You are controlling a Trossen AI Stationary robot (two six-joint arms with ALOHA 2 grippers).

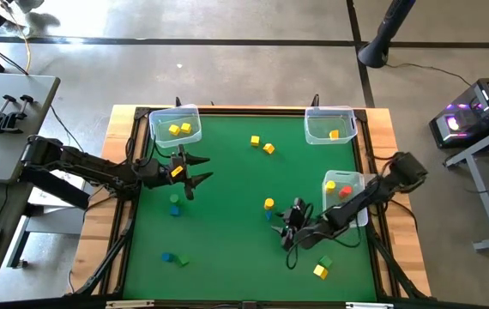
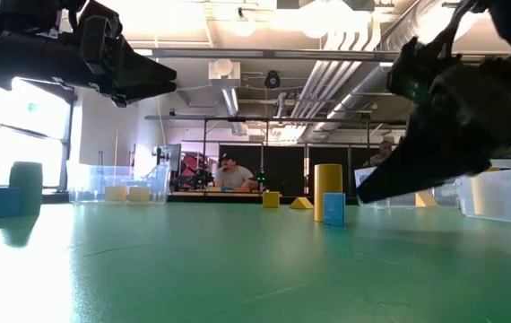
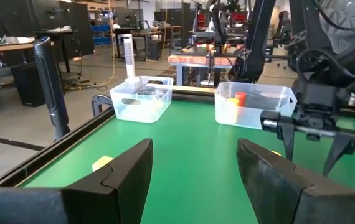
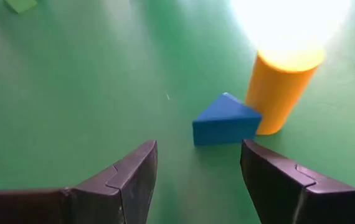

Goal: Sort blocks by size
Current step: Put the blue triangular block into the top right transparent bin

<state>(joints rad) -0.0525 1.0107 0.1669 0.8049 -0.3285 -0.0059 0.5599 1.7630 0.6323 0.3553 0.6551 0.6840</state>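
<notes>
A grey concrete floor (image 1: 227, 60) surrounds the table, with exposed ceiling pipes (image 2: 327, 85), bright windows (image 2: 22, 126) and a seated person (image 2: 231, 172) behind.

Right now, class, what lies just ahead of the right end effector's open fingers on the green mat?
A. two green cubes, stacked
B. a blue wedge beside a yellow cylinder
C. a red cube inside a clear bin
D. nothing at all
B: the right wrist view shows the blue wedge against the yellow cylinder, just beyond the right end effector.
</notes>
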